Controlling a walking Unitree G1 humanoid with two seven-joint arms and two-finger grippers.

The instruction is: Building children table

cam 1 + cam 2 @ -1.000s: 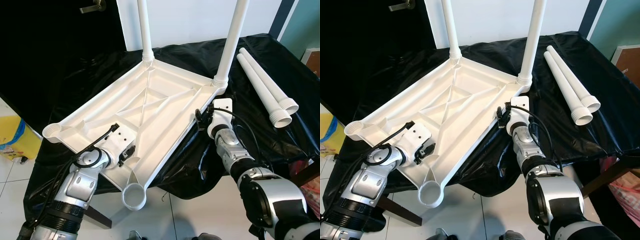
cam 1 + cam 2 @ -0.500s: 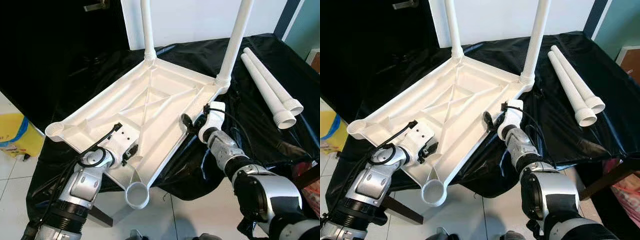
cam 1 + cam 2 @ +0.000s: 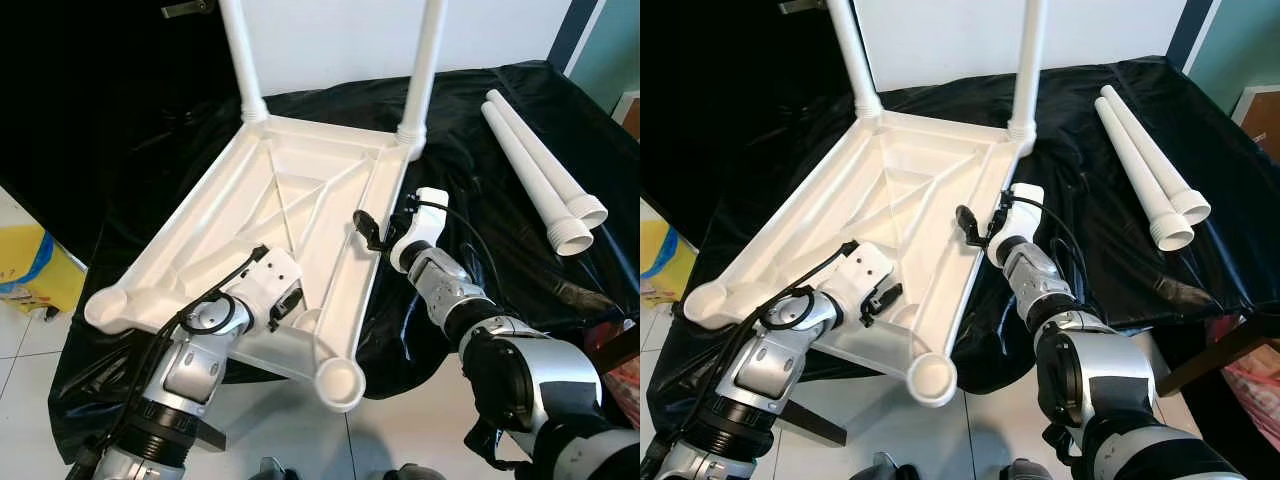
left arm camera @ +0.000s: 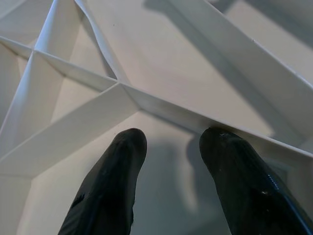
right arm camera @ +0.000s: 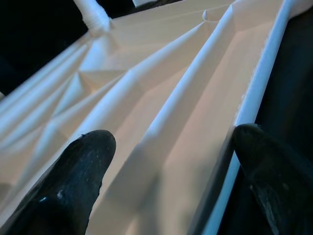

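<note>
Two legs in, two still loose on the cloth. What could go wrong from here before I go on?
1. The upturned tabletop overhangs the near edge of the black-covered table; its empty corner socket hangs over the floor, so a push may tip it off.
2. The right gripper straddles the tabletop's side rim with open jaws, so it may slip.
3. The loose legs lie side by side and may roll.

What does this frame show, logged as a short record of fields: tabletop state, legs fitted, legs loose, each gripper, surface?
tabletop: white tabletop lying upside down, ribbed underside up
legs fitted: two legs standing in the far corner sockets
legs loose: two loose legs lying side by side to the robot's right
empty sockets: two near corners, one at
left gripper: open, over the ribs near the near edge
right gripper: open, straddling the right rim
surface: black sheet
</note>
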